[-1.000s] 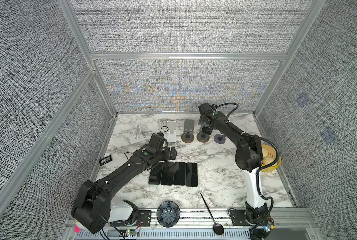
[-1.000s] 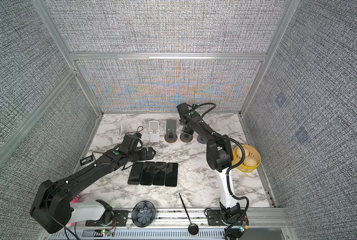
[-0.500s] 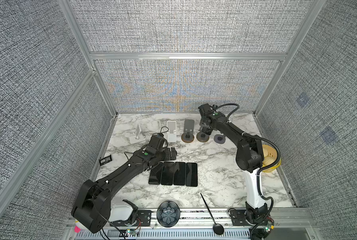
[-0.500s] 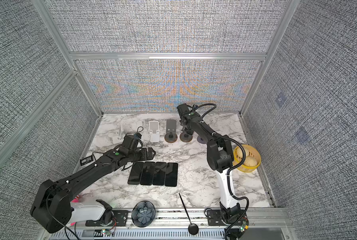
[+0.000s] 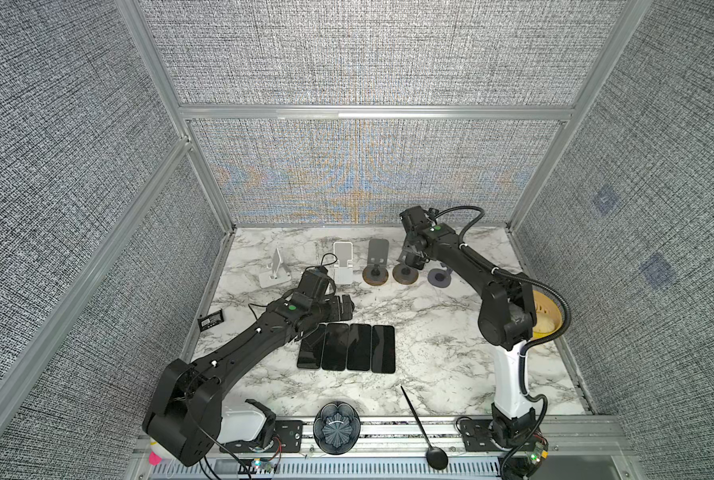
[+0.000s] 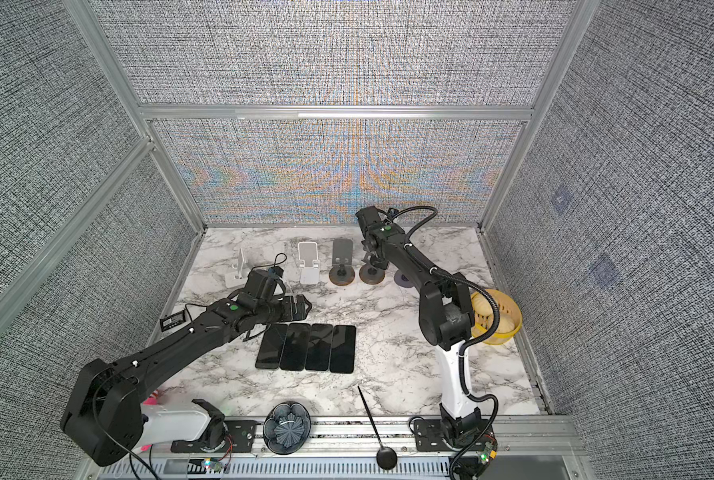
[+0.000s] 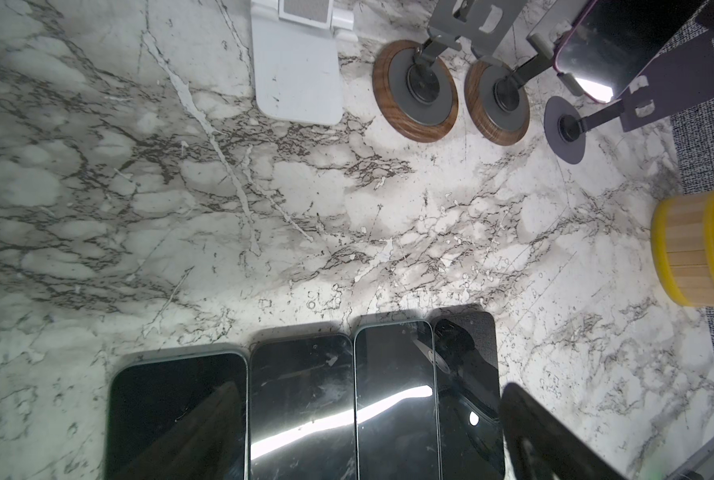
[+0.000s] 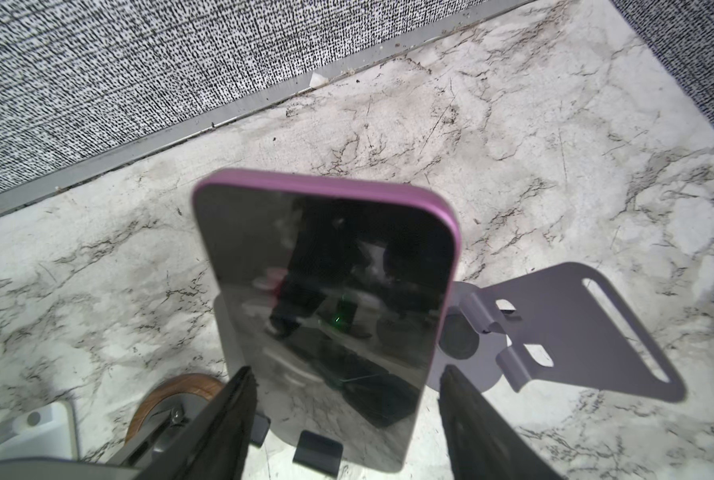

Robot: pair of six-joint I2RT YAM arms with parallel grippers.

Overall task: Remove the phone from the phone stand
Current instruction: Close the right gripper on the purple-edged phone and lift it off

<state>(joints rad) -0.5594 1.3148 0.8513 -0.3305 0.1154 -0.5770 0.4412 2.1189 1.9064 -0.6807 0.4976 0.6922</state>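
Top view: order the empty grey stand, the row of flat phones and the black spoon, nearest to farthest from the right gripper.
1. Empty grey stand, just left of the right gripper.
2. Phone row, mid-table.
3. Black spoon, at the front edge.

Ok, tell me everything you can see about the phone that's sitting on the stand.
The phone has a dark, glossy screen and a pinkish-purple case around its edge. It stands upright, leaning back on a grey stand with a round wood-rimmed base, its bottom edge behind two small lips. The right gripper has a finger on each side of it; I can't tell whether they touch.
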